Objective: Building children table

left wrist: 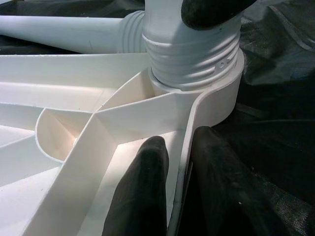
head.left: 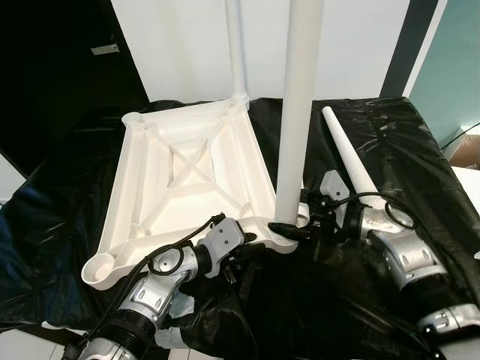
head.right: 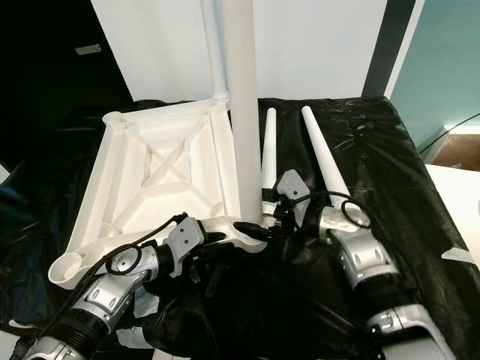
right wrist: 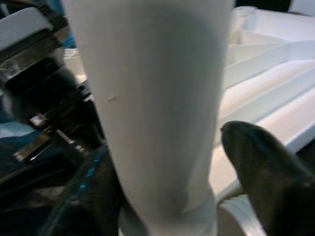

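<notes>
The white table top [head.left: 187,172] lies upside down on a black sheet. One white leg [head.left: 236,52] stands upright in its far corner. A second leg [head.left: 296,112] stands in the near right corner socket [left wrist: 197,64]. My right gripper [head.left: 289,229] is open around the base of this near leg [right wrist: 157,98], one finger on each side. Beside that socket, my left gripper [left wrist: 179,191] is shut on the table top's rim, with one finger [left wrist: 142,191] inside the rim and the other outside. Two loose legs [head.right: 268,150] [head.right: 322,161] lie on the sheet to the right.
The black plastic sheet [head.left: 390,150] covers the work surface and is wrinkled all over. Open corner sockets show at the near left [head.left: 101,266] and far left [head.left: 133,118]. A white wall stands close behind. A light surface [head.left: 469,180] borders the sheet's right edge.
</notes>
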Controlling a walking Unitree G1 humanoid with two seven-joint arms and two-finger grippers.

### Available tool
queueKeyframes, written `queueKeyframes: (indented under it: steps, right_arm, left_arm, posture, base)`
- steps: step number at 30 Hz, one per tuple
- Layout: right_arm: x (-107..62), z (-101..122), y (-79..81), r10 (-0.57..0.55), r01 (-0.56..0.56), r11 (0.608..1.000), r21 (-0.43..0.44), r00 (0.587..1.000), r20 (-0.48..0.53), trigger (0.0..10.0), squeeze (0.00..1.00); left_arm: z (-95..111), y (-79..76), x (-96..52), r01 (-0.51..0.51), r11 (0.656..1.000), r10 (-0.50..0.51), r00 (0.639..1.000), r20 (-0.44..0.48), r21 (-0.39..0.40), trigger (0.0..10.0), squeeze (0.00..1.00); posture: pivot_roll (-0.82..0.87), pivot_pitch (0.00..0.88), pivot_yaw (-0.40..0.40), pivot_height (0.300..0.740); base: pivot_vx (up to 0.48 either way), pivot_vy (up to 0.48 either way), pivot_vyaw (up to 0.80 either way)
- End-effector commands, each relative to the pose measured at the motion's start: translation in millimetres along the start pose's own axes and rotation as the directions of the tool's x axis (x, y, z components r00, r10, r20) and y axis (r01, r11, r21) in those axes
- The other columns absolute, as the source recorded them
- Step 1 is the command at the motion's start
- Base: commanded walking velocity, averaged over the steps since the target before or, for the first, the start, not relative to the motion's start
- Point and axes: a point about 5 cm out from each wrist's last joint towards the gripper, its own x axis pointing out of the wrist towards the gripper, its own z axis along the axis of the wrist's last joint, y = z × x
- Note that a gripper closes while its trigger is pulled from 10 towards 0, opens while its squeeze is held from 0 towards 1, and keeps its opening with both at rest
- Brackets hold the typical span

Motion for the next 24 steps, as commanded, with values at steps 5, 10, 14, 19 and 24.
queueKeyframes:
  steps: [5,10,14,19,24]
  right_arm:
    - [-9.9,-7,-3.6,-0.026,0.027,0.999,0.047,0.999,-0.026,0.0,0.0]
    - [-7.4,-8,6.4,-0.215,0.205,0.967,0.154,0.975,0.054,0.0,0.0]
    - [-5.1,-15,18.9,-0.419,0.4,0.891,0.214,0.906,0.055,0.0,0.0]
    - [-9.5,-27,40.4,-0.616,0.596,0.769,0.231,0.788,0.02,0.0,0.0]
    - [-12.2,-28,41.6,-0.694,0.67,0.7,0.248,0.72,0.011,0.0,0.0]
  left_arm:
    - [-26,-15.8,-7.2,0.077,0.995,-0.084,0.992,-0.095,-0.069,10.0,0.0]
    - [-26,-15.6,-8.0,0.076,0.995,-0.082,0.992,-0.097,-0.068,10.0,0.0]
    - [-26,-15.7,-7.6,0.078,0.995,-0.084,0.992,-0.097,-0.068,10.0,0.0]
    - [-26,-16.3,-7.3,0.09,0.994,-0.096,0.991,-0.095,-0.066,10.0,0.0]
    - [-26,-16.9,-7.8,0.097,0.993,-0.103,0.99,-0.098,-0.066,10.0,0.0]
  posture:
    - [0.06,0.0,0.052,0.74]
    - [0.06,0.0,0.052,0.74]
    - [0.05,0.0,0.058,0.74]
    - [0.04,0.0,0.069,0.74]
    - [0.04,0.0,0.072,0.74]
  base:
    - [0.0,0.0,0.0]
    - [0.0,0.0,0.0]
    - [0.0,0.0,0.0]
    - [0.0,0.0,0.0]
    - [0.0,0.0,0.0]
